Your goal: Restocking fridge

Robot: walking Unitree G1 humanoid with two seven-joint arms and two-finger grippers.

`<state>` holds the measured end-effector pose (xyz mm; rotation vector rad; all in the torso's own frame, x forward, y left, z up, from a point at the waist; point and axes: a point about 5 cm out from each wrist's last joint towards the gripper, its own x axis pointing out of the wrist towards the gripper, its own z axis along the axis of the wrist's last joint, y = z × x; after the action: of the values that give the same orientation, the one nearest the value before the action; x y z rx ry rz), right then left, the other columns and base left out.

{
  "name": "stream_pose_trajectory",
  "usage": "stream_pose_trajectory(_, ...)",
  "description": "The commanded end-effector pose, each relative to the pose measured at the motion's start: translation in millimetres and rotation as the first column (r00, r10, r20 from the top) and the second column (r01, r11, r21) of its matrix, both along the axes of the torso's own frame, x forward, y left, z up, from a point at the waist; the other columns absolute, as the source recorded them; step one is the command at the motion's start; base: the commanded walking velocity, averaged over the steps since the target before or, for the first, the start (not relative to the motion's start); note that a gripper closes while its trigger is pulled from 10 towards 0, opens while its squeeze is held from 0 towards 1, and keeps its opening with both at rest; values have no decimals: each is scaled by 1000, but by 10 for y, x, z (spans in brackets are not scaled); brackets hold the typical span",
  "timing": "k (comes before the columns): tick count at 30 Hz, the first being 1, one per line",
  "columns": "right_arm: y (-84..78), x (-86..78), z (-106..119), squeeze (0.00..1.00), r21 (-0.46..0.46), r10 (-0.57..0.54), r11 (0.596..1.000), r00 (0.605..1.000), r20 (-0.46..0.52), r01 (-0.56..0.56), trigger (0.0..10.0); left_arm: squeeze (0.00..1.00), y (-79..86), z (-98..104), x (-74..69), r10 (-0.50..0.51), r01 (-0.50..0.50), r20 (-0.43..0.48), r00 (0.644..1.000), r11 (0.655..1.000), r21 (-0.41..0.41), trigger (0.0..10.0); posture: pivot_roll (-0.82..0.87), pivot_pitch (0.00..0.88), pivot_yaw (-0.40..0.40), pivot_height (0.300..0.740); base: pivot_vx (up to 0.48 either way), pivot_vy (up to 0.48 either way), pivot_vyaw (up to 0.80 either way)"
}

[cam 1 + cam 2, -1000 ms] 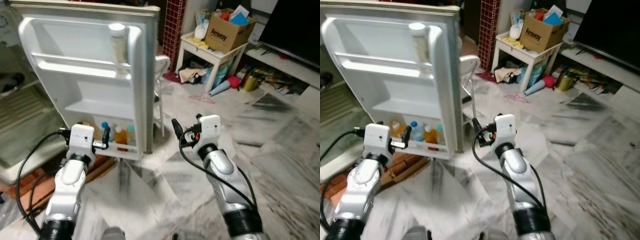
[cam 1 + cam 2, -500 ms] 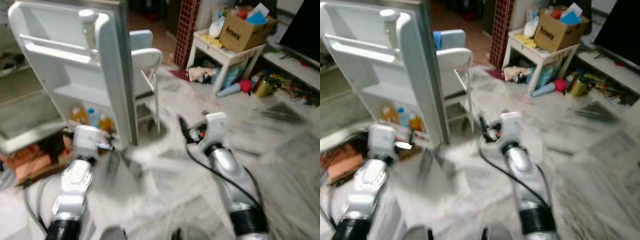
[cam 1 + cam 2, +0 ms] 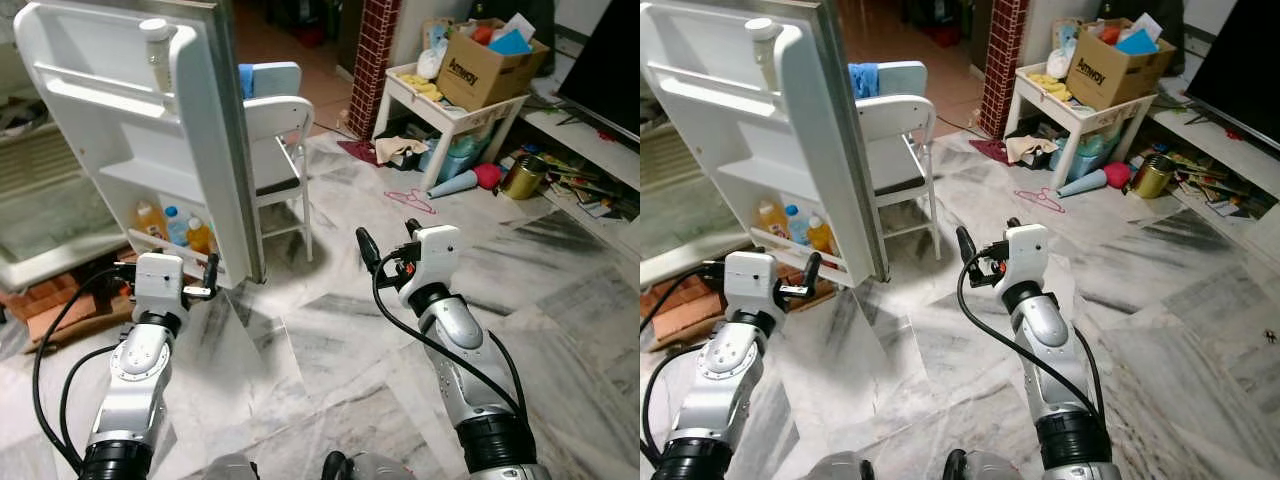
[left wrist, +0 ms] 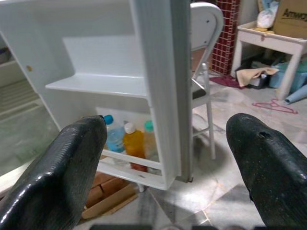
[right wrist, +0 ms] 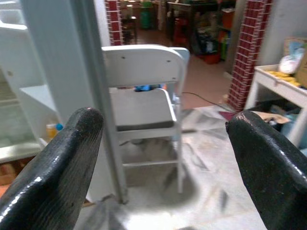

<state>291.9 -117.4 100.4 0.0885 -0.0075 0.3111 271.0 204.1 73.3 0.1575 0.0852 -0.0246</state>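
Partly hidden behind the fridge door (image 3: 215, 150), a white chair (image 3: 275, 140).

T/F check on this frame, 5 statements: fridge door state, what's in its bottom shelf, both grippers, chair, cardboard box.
1. The fridge door stands open. True.
2. Its bottom shelf holds bottles. True.
3. The left gripper is shut on a bottle. False: its fingers are spread apart with nothing between them.
4. The right gripper holds the white chair. False: it is open and empty, with the chair some way ahead of it.
5. The cardboard box lies on the floor. False: it sits on the small white table.
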Motion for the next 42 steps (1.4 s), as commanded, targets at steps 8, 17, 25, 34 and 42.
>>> stream_pose_trajectory(8, -8, 39, 78, 0, 1, 9, 1000, 999, 33, -9, 10000, 0, -25, 55, 31, -9, 10, 33, 999, 1000, -26, 10000, -28, 58, -43, 740, 277, 0, 0)
stream_pose_trajectory(17, 43, 42, 59, 0, 0, 23, 1000, 1000, 11, -23, 10000, 0, -43, 48, 21, -19, 20, 35, 999, 999, -34, 10000, -27, 58, -45, 740, 360, 0, 0)
stream_pose_trajectory(25, 41, 32, 90, 0, -21, 35, 999, 998, 44, -34, 10000, 0, -71, 43, 28, -25, 26, 34, 999, 999, -37, 10000, -29, 58, -45, 740, 387, 0, 88)
stream_pose_trajectory(34, 53, 30, 82, 0, -11, 35, 999, 999, 36, -35, 10000, 0, -75, 33, 33, -23, 23, 23, 999, 999, -27, 10000, -26, 60, -43, 740, 340, 0, 706)
stream_pose_trajectory(42, 82, 21, 60, 0, -23, 54, 998, 998, 34, -53, 10000, 0, -52, -44, -21, -6, 6, -19, 1000, 1000, -15, 10000, -15, 57, -52, 740, 0, 0, 705)
